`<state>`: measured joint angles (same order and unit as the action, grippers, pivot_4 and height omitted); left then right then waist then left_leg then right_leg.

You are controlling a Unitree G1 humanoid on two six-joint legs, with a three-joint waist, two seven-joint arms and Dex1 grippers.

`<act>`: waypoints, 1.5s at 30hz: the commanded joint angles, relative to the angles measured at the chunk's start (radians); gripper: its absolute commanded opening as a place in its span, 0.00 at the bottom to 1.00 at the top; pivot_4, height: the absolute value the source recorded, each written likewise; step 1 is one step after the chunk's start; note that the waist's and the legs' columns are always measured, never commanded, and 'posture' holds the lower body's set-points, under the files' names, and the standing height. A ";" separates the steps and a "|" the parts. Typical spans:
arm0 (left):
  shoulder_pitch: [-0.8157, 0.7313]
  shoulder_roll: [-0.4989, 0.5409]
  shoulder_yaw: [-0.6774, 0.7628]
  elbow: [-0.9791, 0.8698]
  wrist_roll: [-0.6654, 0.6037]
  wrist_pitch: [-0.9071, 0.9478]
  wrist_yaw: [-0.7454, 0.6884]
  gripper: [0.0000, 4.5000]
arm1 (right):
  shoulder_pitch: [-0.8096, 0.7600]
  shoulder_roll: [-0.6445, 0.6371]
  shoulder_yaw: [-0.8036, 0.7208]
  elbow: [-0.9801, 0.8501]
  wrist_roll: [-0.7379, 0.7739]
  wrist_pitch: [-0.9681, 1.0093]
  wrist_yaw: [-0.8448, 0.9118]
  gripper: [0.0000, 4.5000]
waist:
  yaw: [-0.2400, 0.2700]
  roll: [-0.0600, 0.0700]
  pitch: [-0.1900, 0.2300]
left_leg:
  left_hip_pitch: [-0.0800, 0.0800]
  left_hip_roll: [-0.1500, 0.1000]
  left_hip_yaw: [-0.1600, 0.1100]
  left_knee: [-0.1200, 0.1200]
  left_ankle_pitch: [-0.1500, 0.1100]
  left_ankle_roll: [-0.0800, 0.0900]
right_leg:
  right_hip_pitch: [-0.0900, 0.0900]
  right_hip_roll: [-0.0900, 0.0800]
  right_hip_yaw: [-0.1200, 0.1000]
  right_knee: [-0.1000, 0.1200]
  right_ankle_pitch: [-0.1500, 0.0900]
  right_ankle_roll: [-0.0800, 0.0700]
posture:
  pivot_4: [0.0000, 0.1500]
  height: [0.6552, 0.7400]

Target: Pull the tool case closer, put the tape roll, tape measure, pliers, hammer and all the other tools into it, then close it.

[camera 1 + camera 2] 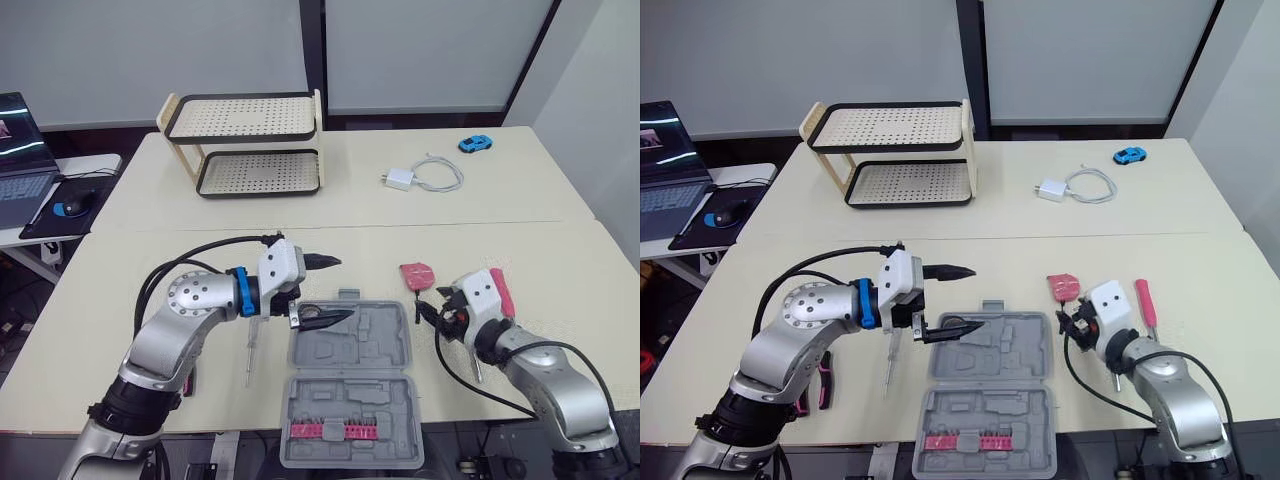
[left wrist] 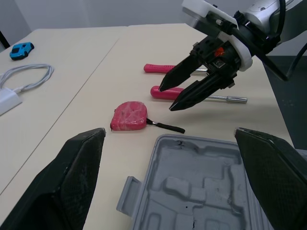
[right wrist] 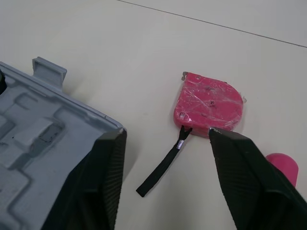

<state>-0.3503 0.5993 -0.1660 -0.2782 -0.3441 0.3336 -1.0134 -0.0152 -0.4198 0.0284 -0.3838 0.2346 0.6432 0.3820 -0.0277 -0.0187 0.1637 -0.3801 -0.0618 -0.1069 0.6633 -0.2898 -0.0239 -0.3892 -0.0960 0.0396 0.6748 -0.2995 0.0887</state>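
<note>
The pale tabletop carries the grey tool case at its near edge. The case lies open and flat between the two arms, and its near half holds a row of pink bits.

The left arm comes in from the case's left side with the elbow bent and raised. Its forearm is roughly level and turned across toward the case. The left tool points toward the case's right side with its two black fingers spread wide and nothing between them. One finger reaches past the case's far left corner and the other sits over that corner. The lower finger does not touch the case.

The right arm stands off the case's near right corner with the elbow low. Its forearm angles up toward the case's far right corner. The right tool hangs just off that corner, fingers parted a little and gripping nothing.

The pink tape measure lies on the tabletop just beyond the case's far right corner, apart from the case. Its black strap is stretched out below the right tool's fingers.

Right of the case, past the right tool, lie a pink-handled screwdriver and a second pink handle.

Just left of the case, under the left wrist, lies a clear-handled screwdriver.

Further left of the case, beneath the left arm, are pliers with pink and black handles.
</note>
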 commanded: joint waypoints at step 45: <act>-0.052 -0.071 -0.060 -0.005 0.045 -0.023 0.014 1.00 | -0.015 0.176 0.002 0.231 -0.186 -0.139 -0.158 0.00 | -0.001 0.001 0.000 | 0.000 0.000 -0.001 0.000 0.001 -0.001 | 0.000 0.001 0.000 0.003 0.000 0.000 | 1.00 1.00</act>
<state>-0.3984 0.5320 -0.2235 -0.2564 -0.2851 0.3053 -0.9945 -0.0543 -0.2328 0.0562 -0.1111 0.0338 0.4859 0.2176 -0.0285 -0.0181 0.1634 -0.3797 -0.0618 -0.1078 0.6635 -0.2893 -0.0247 -0.3896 -0.0952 0.0398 0.6773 -0.2995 0.0887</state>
